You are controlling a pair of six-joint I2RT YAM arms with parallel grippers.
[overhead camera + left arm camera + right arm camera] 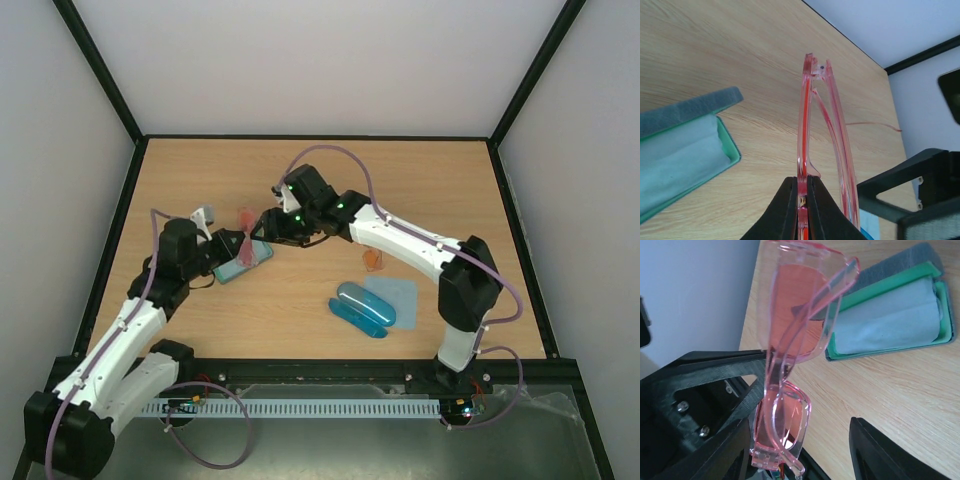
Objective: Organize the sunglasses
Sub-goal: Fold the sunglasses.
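Note:
The red-pink sunglasses (246, 222) are held up above the table with their arms folded in. My left gripper (802, 182) is shut on their bridge, seen edge-on in the left wrist view (804, 125). My right gripper (801, 427) is open, its fingers (880, 450) standing wide either side of the lower lens (785, 415). In the top view the right gripper (272, 226) faces the left gripper (228, 243) across the glasses. The orange sunglasses (374, 261) lie on the table by the right arm.
An open green case (243, 262) with a pale blue cloth inside (885, 320) lies just below the held glasses; it also shows in the left wrist view (732, 150). A blue case (362, 308) and a pale blue cloth (395, 295) lie front right.

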